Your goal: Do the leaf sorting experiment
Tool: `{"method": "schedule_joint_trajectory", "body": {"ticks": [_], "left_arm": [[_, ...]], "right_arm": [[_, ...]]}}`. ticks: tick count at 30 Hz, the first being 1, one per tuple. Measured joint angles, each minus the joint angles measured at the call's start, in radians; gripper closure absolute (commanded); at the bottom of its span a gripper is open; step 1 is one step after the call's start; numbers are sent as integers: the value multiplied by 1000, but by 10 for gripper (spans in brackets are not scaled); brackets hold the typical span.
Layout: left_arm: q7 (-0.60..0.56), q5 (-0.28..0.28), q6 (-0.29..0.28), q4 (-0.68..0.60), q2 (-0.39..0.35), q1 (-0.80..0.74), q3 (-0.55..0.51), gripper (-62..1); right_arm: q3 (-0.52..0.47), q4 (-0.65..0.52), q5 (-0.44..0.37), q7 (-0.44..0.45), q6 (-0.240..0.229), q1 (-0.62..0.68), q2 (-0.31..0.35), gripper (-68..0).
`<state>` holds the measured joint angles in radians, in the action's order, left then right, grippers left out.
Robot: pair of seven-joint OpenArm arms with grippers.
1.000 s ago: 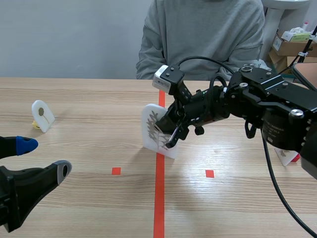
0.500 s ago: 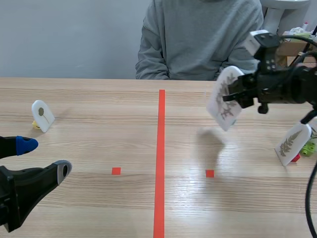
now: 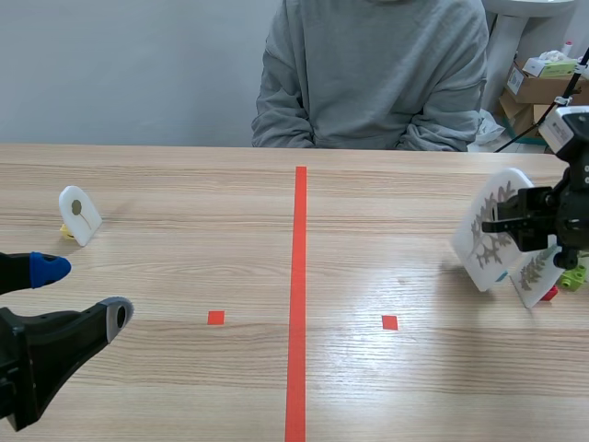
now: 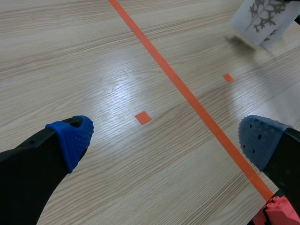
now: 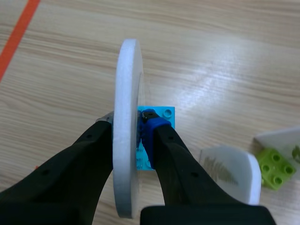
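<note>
My right gripper (image 3: pixel 532 221) is out by the counter's (image 3: pixel 184 239) right edge, clamped on a white leaf card (image 3: pixel 488 241). One pad presses each flat face, so the fingers are only as far apart as the card is thick. From my right wrist, the card (image 5: pixel 125 126) runs edge-on between my fingers, and its blue brick (image 5: pixel 164 115) foot sits just ahead of one pad. I'd say I'm holding it by the faces to keep the foot free to go down. The card leans, and I can't tell whether the foot is touching the wood yet.

Just beside it, nearer the right edge, a second leaf card (image 3: pixel 534 274) with a feathery sprig stands on a red brick (image 3: pixel 549 293), with a green brick (image 3: pixel 572 276) next to it. My guess is that this edge collects the cut, feathery leaves. A card with a small round leaf (image 3: pixel 79 215) stands well apart by the left edge, across the tape line.

My left gripper (image 3: pixel 81 293) hovers low at the near left corner with its fingers spread wide. It holds nothing and touches nothing.
</note>
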<state>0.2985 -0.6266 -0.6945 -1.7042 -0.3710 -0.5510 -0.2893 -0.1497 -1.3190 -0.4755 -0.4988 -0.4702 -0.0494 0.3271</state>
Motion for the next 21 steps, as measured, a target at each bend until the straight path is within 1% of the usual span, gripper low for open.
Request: {"method": "schedule_joint_trajectory", "body": {"ticks": [3, 7, 10, 12, 14, 18, 19, 21], "left_arm": [[0, 0, 0, 0, 0, 0, 0, -623], [0, 0, 0, 0, 0, 0, 0, -623], [0, 0, 0, 0, 0, 0, 0, -623], [0, 0, 0, 0, 0, 0, 0, -623], [0, -1, 0, 0, 0, 0, 0, -623], [0, -1, 0, 0, 0, 0, 0, -623], [0, -1, 0, 0, 0, 0, 0, -623], [0, -1, 0, 0, 0, 0, 0, -623]], "right_arm": [[-19, 0, 0, 0, 11, 29, 0, -11], [-42, 0, 0, 0, 13, 51, 0, -11], [-59, 0, 0, 0, 39, 74, 0, -11], [-76, 0, 0, 3, 44, 85, 0, -12], [-91, 0, 1, 3, 44, 87, 0, -52], [-98, 0, 0, 3, 44, 86, 0, -211], [-98, 0, 0, 3, 44, 86, 0, -240], [-98, 0, 1, 3, 44, 86, 0, -268]]}}
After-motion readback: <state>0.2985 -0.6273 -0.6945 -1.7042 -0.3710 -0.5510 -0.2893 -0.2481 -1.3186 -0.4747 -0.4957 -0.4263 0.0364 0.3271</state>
